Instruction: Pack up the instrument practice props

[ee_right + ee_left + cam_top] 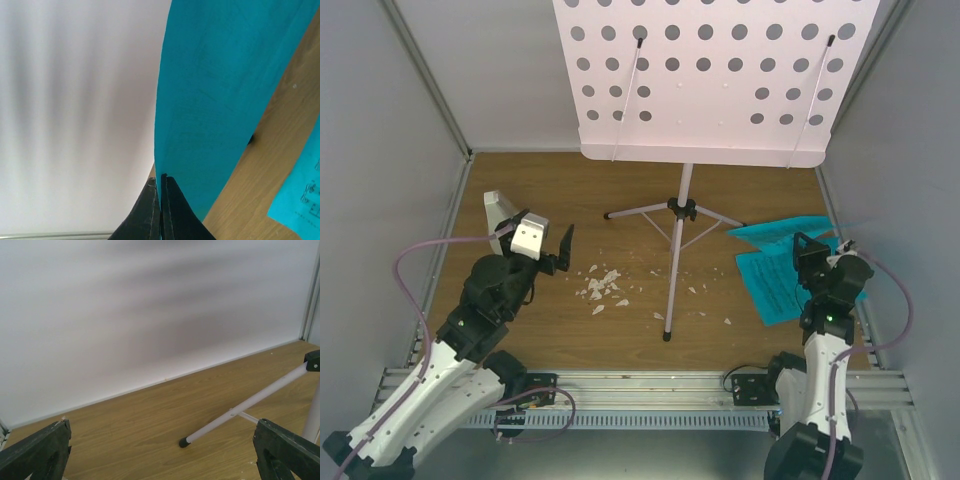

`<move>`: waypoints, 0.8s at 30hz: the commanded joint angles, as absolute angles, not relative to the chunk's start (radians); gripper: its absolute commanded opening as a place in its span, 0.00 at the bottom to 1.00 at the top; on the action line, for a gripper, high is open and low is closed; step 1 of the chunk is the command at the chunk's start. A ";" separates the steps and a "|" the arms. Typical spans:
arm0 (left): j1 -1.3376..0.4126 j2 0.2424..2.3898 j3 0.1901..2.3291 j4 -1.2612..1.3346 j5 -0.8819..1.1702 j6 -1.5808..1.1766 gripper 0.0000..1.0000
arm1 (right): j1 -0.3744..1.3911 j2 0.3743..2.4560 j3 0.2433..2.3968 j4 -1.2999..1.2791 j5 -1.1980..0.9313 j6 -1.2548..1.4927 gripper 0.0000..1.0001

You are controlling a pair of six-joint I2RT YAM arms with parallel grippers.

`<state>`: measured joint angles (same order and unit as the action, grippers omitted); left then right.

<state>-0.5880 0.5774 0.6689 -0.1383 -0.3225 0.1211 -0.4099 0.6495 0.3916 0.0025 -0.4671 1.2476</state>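
The pale-lilac music stand stands at the back centre, with its perforated plate (710, 75) and tripod legs (672, 260). A small white pyramid metronome (497, 208) sits at the left, just behind my left gripper (544, 236), which is open and empty. In the left wrist view the open left gripper (160, 460) faces bare floor and one tripod leg (240, 410). My right gripper (810, 250) is shut on the edge of a raised cyan sheet-music page (778, 229); in the right wrist view the right gripper (161, 182) pinches that page (215, 100). Another cyan page (775, 285) lies flat beside it and also shows in the right wrist view (300, 205).
White crumbs (602, 288) are scattered on the wooden floor between the left gripper and the stand's front leg. Grey walls (380, 150) close in the left, right and back. A metal rail (650, 385) runs along the near edge.
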 commanded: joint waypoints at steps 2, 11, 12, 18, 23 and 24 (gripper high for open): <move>-0.583 0.569 0.658 -0.083 -0.328 0.107 0.99 | -0.421 0.675 0.405 0.135 -0.465 1.155 0.01; -0.583 0.572 0.658 -0.084 -0.331 0.107 0.99 | -0.422 0.579 0.284 0.129 -0.426 1.154 0.00; -0.583 0.573 0.658 -0.083 -0.330 0.107 0.99 | -0.422 0.559 0.244 0.122 -0.413 1.165 0.00; -0.583 0.587 0.657 -0.086 -0.319 0.104 0.99 | -0.422 0.499 0.167 -0.043 -0.317 1.179 0.03; -0.583 0.592 0.658 -0.087 -0.318 0.105 0.99 | -0.422 0.489 0.186 -0.143 -0.297 1.158 0.55; -0.583 0.592 0.658 -0.086 -0.320 0.103 0.99 | -0.422 0.481 0.195 -0.160 -0.287 1.154 0.65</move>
